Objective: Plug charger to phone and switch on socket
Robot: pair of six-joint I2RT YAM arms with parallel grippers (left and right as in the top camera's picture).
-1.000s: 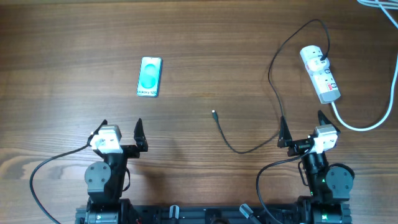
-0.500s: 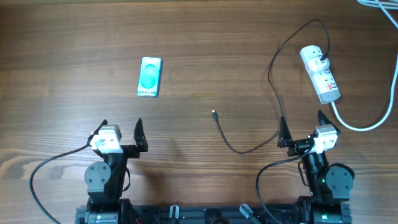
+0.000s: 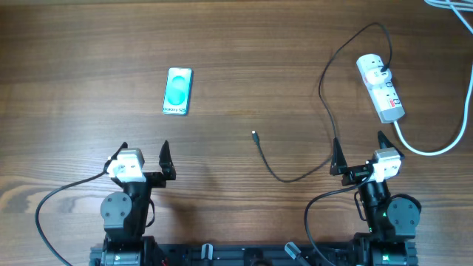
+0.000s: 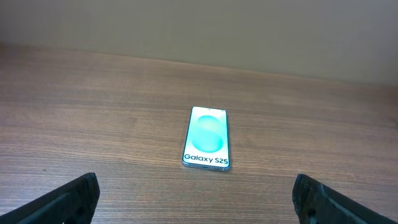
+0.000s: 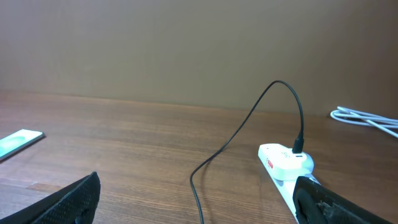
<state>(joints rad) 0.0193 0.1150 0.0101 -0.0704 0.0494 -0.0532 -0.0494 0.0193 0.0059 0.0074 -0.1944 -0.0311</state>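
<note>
The phone (image 3: 178,91) with its cyan screen lies flat at the left of the table, beyond my left gripper (image 3: 144,157), which is open and empty; it also shows in the left wrist view (image 4: 206,138). The black charger cable (image 3: 325,77) runs from its white plug in the socket (image 3: 381,88) at the far right, curving down to a silver tip (image 3: 253,134) at mid-table. My right gripper (image 3: 358,154) is open and empty, just right of the cable's bend. In the right wrist view the cable (image 5: 245,127) and the socket (image 5: 286,163) lie ahead.
The socket's thick white cord (image 3: 436,148) loops along the right edge of the table. More white cable (image 3: 451,9) lies at the far right corner. The wooden table (image 3: 244,59) runs under everything.
</note>
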